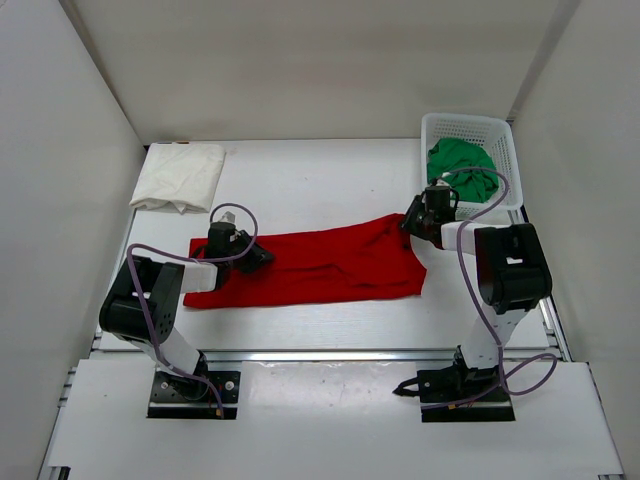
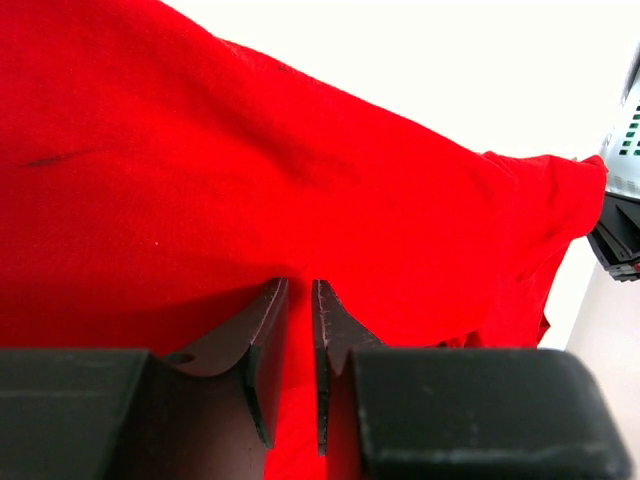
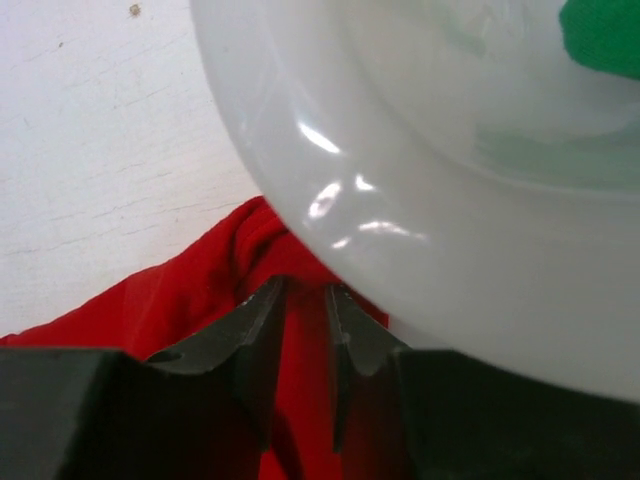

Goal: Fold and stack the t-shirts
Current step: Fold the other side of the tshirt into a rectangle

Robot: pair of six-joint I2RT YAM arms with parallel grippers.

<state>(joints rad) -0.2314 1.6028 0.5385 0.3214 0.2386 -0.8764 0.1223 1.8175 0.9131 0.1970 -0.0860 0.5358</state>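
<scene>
The red t-shirt lies spread mid-frame on the tabletop, left gripper slightly open at its left end, right gripper likewise at its right corner. Upper right, the mesh basket holds the green t-shirt; upper left lies the folded cream-white t-shirt.

- Top view: bright, even overhead light. White tabletop nearly washed out, shadows soft and faint, focus sharp.
- Left wrist: bright red cloth t-shirt oversaturated, background blown to white.
- Right wrist: white plastic mesh basket too close, blurred, with glare spots. Bright green cloth t-shirt just a smear.
</scene>
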